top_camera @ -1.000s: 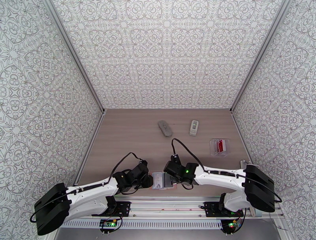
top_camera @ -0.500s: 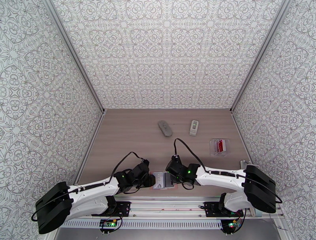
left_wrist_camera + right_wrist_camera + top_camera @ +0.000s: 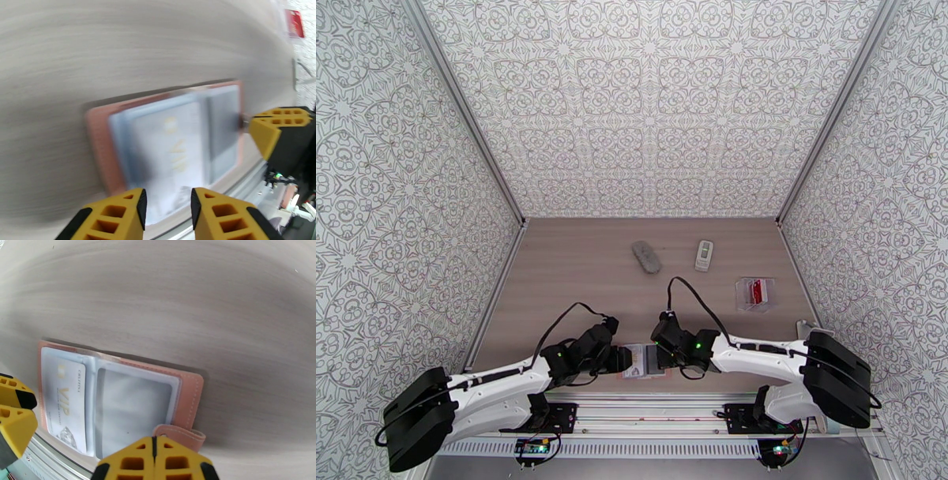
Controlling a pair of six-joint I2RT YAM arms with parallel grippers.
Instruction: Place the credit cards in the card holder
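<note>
A pink card holder (image 3: 642, 361) lies open at the table's near edge, between the two grippers. Its clear sleeves (image 3: 134, 405) face up. A pale card with gold VIP lettering (image 3: 166, 146) (image 3: 65, 405) sits in the sleeve on the left arm's side. My left gripper (image 3: 168, 201) (image 3: 626, 359) is at that card's outer end, jaws partly apart, with the card's edge showing in the gap. My right gripper (image 3: 154, 447) (image 3: 657, 357) is shut, its tips by the holder's strap tab (image 3: 179, 434). A red card (image 3: 756, 291) rests in a clear tray at the right.
A grey lumpy object (image 3: 646, 256) and a small white device (image 3: 703, 254) lie at the back of the table. A metal rail (image 3: 671, 406) runs just in front of the holder at the near edge. The patterned walls (image 3: 434, 237) close in the sides.
My left gripper has crept to the right, closer onto the holder. The right gripper has hardly moved and stays shut at the holder's other edge.
</note>
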